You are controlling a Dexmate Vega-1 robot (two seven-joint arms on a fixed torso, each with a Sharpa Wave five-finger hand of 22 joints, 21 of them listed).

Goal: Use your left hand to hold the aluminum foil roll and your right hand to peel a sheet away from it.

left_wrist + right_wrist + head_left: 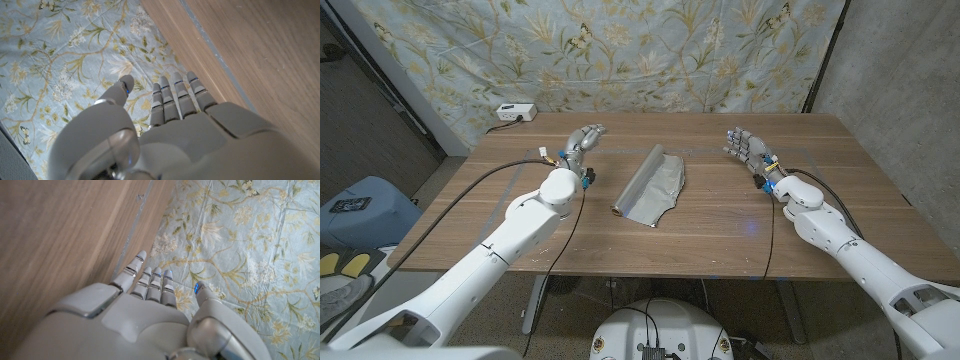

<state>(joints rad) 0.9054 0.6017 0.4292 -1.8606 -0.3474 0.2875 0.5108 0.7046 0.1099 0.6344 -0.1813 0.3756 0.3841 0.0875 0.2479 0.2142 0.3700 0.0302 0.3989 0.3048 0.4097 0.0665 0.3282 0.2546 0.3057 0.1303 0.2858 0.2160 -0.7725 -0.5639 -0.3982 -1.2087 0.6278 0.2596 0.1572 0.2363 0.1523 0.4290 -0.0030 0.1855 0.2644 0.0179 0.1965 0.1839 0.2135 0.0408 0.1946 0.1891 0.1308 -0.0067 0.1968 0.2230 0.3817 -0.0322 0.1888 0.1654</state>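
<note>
Robot hands wait empty, fingers spread, either side of the foil; no step begun.

Head view: left robot hand and right robot hand flank the aluminum foil roll, mid-surface, a sheet partly loose. Wrist views: fingers extended, grasping nothing. Next, I judge, the left must reach and pin the roll.

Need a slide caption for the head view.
Foil roll, partly unrolled, lies between the open left robot hand and right robot hand.

Desk: matt brown wood grain. Foil roll: crinkled, dull-shining metal sheet. Hands: smooth grey plastic with a slight gloss. Backdrop: floral-printed cloth.
</note>
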